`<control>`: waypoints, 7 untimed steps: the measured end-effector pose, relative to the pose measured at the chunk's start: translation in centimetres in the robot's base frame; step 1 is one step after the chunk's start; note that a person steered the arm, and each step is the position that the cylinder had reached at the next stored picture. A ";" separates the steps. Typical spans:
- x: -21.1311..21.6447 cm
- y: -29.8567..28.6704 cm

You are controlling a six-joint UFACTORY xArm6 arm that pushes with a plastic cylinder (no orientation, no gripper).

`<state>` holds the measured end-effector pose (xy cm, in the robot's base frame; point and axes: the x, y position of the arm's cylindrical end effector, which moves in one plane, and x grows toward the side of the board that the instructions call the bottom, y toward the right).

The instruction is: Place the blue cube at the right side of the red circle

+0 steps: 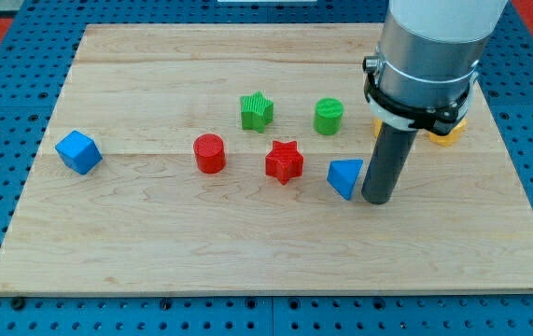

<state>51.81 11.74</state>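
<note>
The blue cube [78,151] sits near the board's left edge. The red circle, a short red cylinder [209,153], stands left of the board's middle, well to the right of the cube. My tip [377,200] rests on the board at the right, just right of a blue triangle [345,176] and almost touching it. The tip is far from the blue cube and the red circle.
A red star [285,161] lies right of the red circle. A green star [257,111] and a green cylinder [329,116] sit above them. A yellow block [446,132] is partly hidden behind the arm [429,51]. The wooden board [247,252] lies on a blue pegboard.
</note>
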 end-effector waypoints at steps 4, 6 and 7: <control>0.7 -0.9; 2.4 -14.7; 0.6 -21.7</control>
<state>52.37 -10.00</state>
